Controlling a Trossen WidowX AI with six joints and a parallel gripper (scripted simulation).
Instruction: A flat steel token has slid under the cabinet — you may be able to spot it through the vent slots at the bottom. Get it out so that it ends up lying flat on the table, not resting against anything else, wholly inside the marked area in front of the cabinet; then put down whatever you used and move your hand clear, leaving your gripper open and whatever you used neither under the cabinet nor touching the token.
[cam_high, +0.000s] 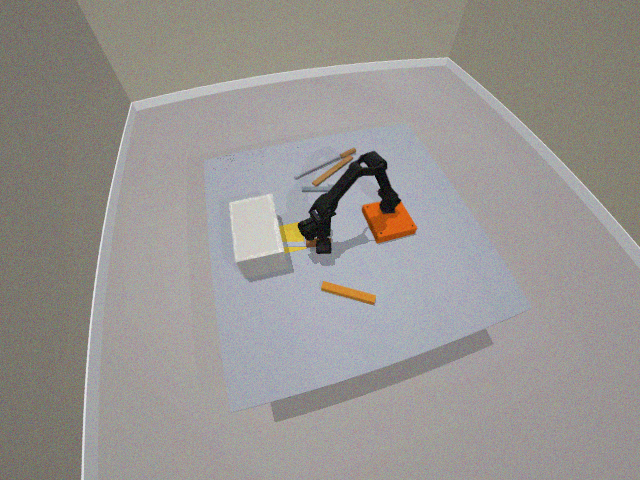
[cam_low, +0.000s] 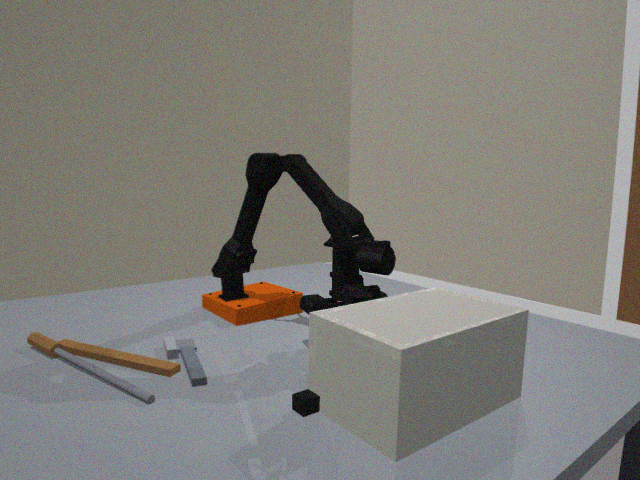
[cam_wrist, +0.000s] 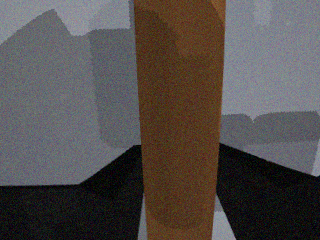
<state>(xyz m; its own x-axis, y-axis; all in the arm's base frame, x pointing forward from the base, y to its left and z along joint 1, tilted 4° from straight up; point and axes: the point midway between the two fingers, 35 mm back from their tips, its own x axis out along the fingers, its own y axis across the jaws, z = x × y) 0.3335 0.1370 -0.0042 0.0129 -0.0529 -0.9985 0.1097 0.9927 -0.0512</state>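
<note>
My gripper (cam_high: 316, 243) (cam_low: 343, 300) (cam_wrist: 175, 152) is shut on the brown handle (cam_high: 310, 242) (cam_wrist: 180, 100) of a tool, low over the table in front of the white cabinet (cam_high: 254, 227) (cam_low: 356, 379). The tool's thin shaft (cam_high: 296, 246) runs from the handle across the yellow marked area (cam_high: 292, 232) toward the cabinet. Its far end cannot be made out. The arm hides part of the marked area. The steel token is not visible in any view, and the vent slots do not show.
An orange bar (cam_high: 347, 292) lies to one side. On the other side lie a grey rod with a wooden handle (cam_high: 347, 152) (cam_low: 42, 343), a wooden bar (cam_high: 332, 171) (cam_low: 118, 357) and a grey piece (cam_high: 313, 189) (cam_low: 192, 366). A black cube (cam_low: 305, 403) is beside the cabinet.
</note>
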